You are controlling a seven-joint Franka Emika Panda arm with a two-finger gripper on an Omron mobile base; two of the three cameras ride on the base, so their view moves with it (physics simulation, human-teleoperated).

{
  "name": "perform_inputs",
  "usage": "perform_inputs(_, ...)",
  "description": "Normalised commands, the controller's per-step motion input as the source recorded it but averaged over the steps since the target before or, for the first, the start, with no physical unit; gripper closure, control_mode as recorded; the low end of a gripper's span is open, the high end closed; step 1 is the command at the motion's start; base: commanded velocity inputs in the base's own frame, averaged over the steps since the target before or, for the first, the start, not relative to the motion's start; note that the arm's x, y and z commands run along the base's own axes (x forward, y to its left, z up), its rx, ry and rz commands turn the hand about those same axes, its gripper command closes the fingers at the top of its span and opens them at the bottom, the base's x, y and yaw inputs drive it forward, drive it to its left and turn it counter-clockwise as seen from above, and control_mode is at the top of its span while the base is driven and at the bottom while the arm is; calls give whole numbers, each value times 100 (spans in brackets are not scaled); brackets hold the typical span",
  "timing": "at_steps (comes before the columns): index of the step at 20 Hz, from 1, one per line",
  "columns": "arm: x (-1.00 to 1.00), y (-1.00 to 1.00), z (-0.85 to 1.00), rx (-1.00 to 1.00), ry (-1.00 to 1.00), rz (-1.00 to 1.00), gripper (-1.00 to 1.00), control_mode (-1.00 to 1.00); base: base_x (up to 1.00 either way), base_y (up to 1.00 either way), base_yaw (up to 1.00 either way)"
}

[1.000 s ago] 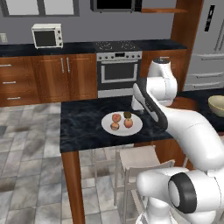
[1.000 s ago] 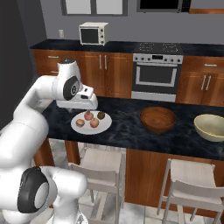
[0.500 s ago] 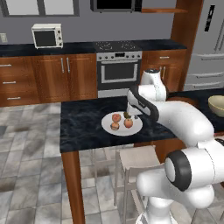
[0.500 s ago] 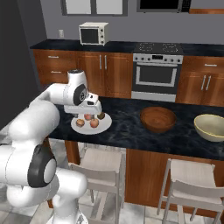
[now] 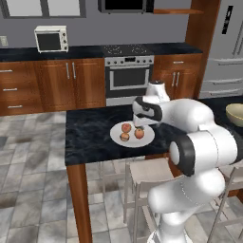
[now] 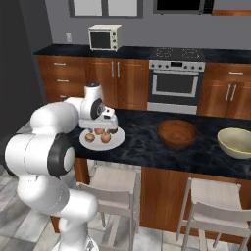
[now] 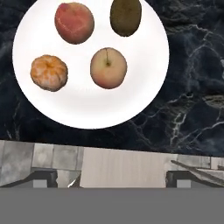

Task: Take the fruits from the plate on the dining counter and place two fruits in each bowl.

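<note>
My own hand blocks a good bit here: from the left base camera the wrist sits right over the far side of the plate [image 5: 133, 137], so I can pick out just three fruits there and the dark one is tucked behind me. From the right base camera the fruits are tiny blobs under my hand and hard to tell apart. The hand camera sorts it out: all four on the plate, a reddish peach [image 7: 74, 22], a brown kiwi [image 7: 125, 15] cut off by the frame edge, an orange tangerine [image 7: 49, 72] and a pinkish apple [image 7: 108, 68] in the middle. None of them touch each other.

The plate is near the left end of the bench [image 6: 147, 142], by its near edge. The wooden bowl [image 6: 177, 134] and the cream bowl [image 6: 237, 142] sit well off to the right, apart from each other.

My arm is folded low over the bench, hand pointing down above the plate. My jaws [image 6: 102, 128] are spread wide, holding nothing.
</note>
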Motion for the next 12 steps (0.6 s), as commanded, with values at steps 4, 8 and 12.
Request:
perform_inputs(4, 63, 0, -38, 0, 3, 2, -100, -100, 0, 0, 0)
perform_inputs(8, 56, 0, -35, 0, 6, 1, -100, -100, 0, 0, 0)
perform_inputs(12, 47, 2, -40, 0, 4, 0, -100, -100, 0, 0, 0)
